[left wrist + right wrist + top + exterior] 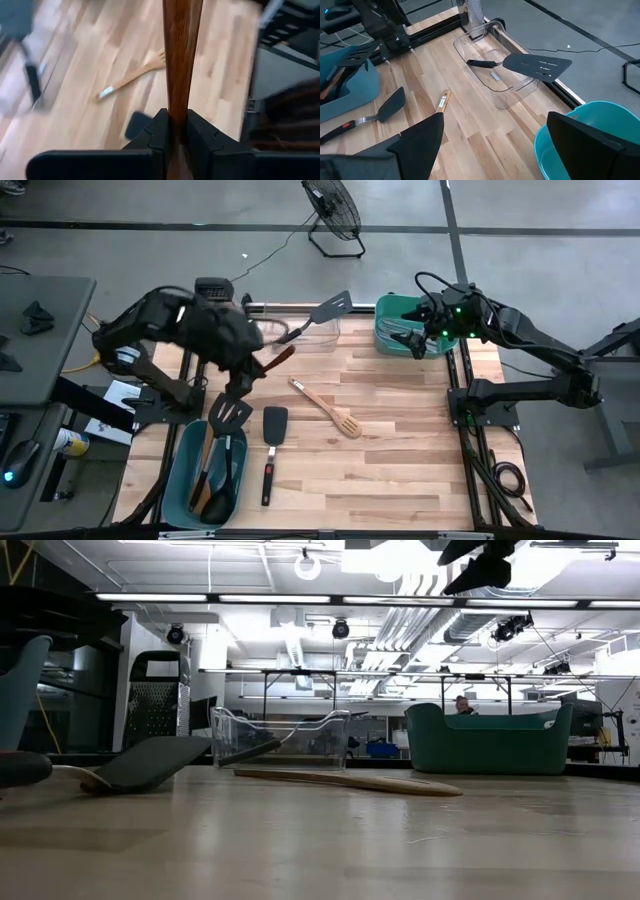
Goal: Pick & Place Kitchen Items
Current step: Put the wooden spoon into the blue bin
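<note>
Wooden table [400, 460]. Teal tub [190, 480], near left, holds several utensils. Green tub [385, 330] far right; right gripper [408, 338] above it, fingers spread, empty. Left gripper [177, 132] above the table's left part, pinching a dark wooden handle [181, 55]. Slotted wooden spatula [328, 408] lies mid-table; black turner [272, 448] just left of it.

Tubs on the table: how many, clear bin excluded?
2. A blue tub at the near-left corner, holding utensils, and a green tub at the far-right edge under the right gripper. None looks hidden.

Lab or workshop: exposed ceiling ducts [300, 640], concrete floor [150, 255], floor fan [333, 215].
</note>
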